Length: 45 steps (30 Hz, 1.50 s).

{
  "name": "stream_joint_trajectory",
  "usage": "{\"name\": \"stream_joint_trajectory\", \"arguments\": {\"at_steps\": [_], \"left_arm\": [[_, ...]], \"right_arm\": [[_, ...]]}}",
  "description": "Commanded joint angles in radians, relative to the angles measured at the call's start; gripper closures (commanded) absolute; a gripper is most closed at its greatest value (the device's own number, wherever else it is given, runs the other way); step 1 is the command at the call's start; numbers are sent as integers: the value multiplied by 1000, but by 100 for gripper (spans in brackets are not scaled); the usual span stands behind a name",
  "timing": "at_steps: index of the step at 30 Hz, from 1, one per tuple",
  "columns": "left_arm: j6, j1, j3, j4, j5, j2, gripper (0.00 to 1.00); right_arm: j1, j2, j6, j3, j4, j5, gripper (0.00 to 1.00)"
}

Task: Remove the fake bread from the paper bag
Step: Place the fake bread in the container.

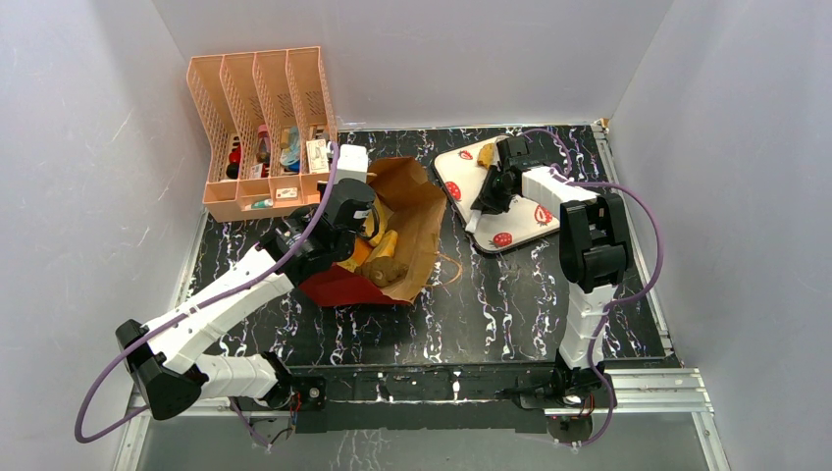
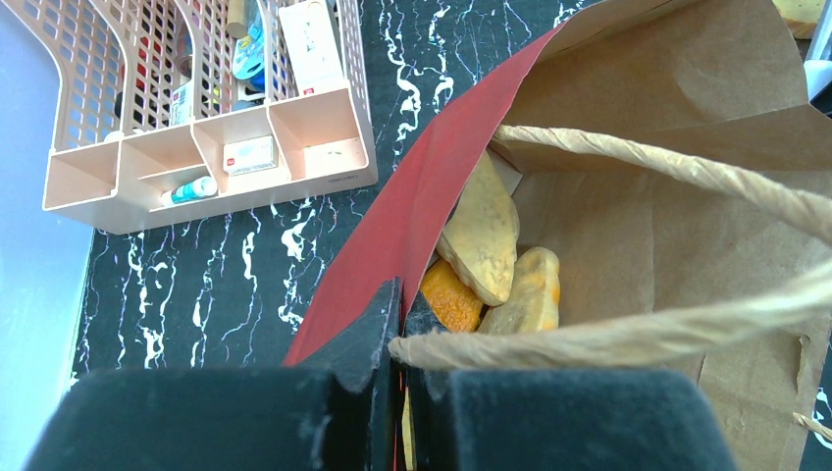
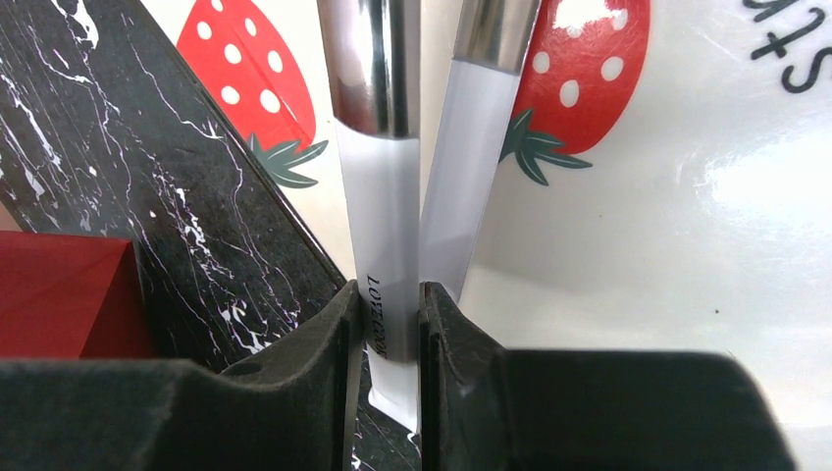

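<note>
Inside paper bag [image 2: 638, 226], fake bread [image 2: 486, 235] (several)

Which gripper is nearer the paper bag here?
Left. The left gripper is shut on the red wall of the paper bag at its mouth; the right gripper sits apart over the strawberry tray, clamping white-handled tongs.

Cord handle [image 2: 628, 326] crosses the mouth of the paper bag [image 2: 687, 69].
</note>
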Motion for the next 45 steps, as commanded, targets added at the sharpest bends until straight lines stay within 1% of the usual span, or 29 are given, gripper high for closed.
{"name": "stream_joint_trajectory", "arguments": {"at_steps": [1,11,17,23,37,45], "left_arm": [[5,3,28,17,-34,-26,100],[16,3,49,5,-38,-25,100],[15,3,40,27,-35,-37,100],[16,3,50,40,-23,-19,100],[29,3,42,66,-33,-37,100],[35,3,37,68,-36,-47,100]], "right_arm": [[-3,-32,-3,37,15,-19,100],[-2,-72,41,-5,39,-58,100],[-2,-96,71,-30,55,-91,100],[-2,-125,76,-38,44,-93,100],[-2,-219,168,-80,59,-201,100],[-3,-264,194,-104,42,-212,100]]}}
